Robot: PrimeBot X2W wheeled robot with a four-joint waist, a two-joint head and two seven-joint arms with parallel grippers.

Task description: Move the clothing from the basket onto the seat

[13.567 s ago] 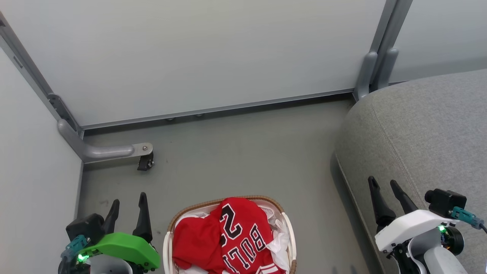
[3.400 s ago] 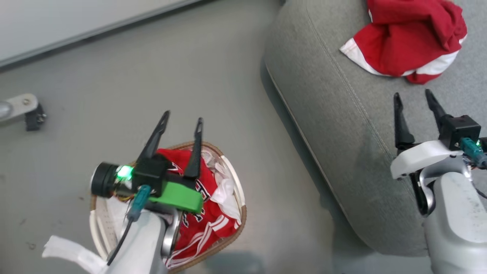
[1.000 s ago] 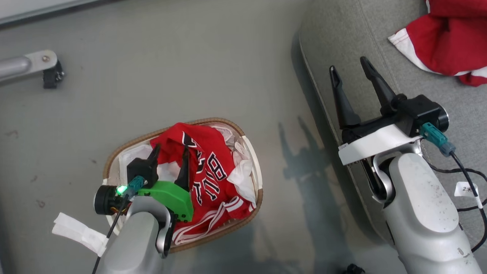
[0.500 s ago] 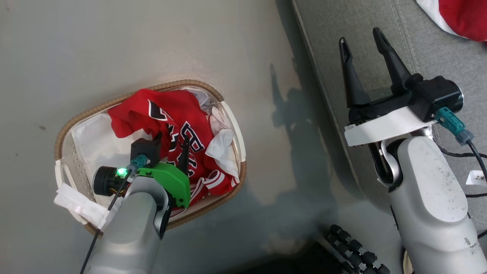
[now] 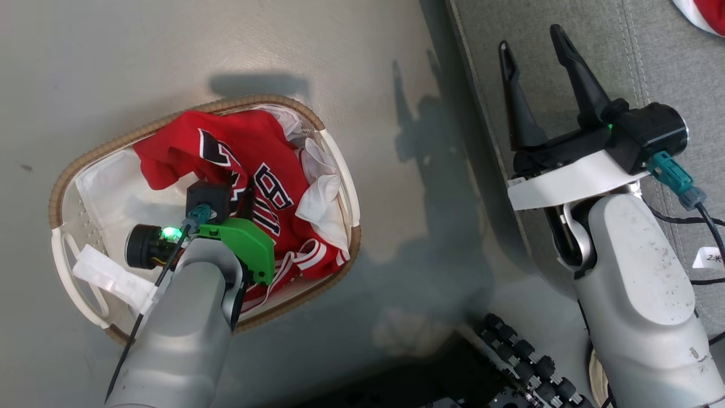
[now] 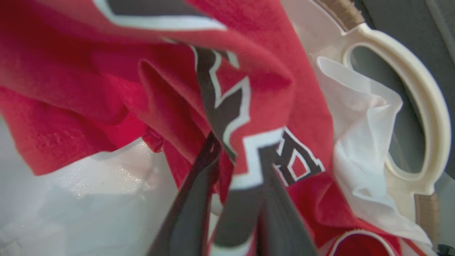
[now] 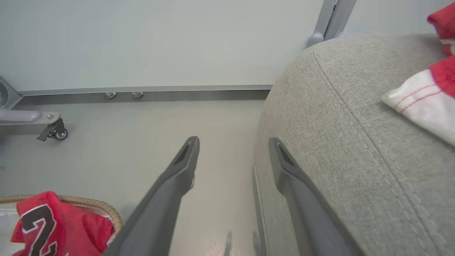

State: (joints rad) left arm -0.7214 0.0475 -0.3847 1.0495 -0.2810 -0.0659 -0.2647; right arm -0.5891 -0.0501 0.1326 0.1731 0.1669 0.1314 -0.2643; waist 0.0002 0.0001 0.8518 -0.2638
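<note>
The red jersey with black-and-white lettering lies bunched in the oval basket on the floor. My left gripper reaches down into the basket. In the left wrist view its two dark fingers pinch a fold of the jersey, so the left gripper is shut on it. The red shorts with white trim lie on the grey seat at the top right corner. My right gripper hangs open and empty over the seat's front edge. The right wrist view shows the seat, the shorts and the jersey.
The white liner spills over the basket's right side beside its white handle. My dark base with black rollers is at the bottom. A castor leg and a pale wall panel stand beyond the grey floor.
The head camera has tilted down, shifting the whole picture. My left gripper has sunk deeper into the basket and closed on a jersey fold. The right gripper stays open.
</note>
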